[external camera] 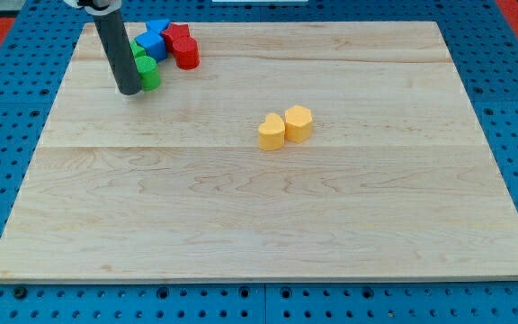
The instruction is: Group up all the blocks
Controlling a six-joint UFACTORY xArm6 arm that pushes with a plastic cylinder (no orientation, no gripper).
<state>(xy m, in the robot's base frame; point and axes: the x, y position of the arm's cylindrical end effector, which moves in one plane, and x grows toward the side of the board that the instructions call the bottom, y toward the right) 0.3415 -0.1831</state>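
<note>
My tip (129,90) is the lower end of a dark rod near the view's top left. It stands just left of a green block (148,72), touching or nearly touching it. Behind the green block sit blue blocks (154,39) and red blocks (183,49), all packed in one cluster. The rod hides part of the green ones. Two yellow blocks stand side by side near the board's middle: a heart-like one (272,131) and a hexagon-like one (299,122), touching each other. They lie far to the right and below my tip.
The wooden board (268,225) lies on a blue perforated base (7,81). The cluster sits close to the board's top edge.
</note>
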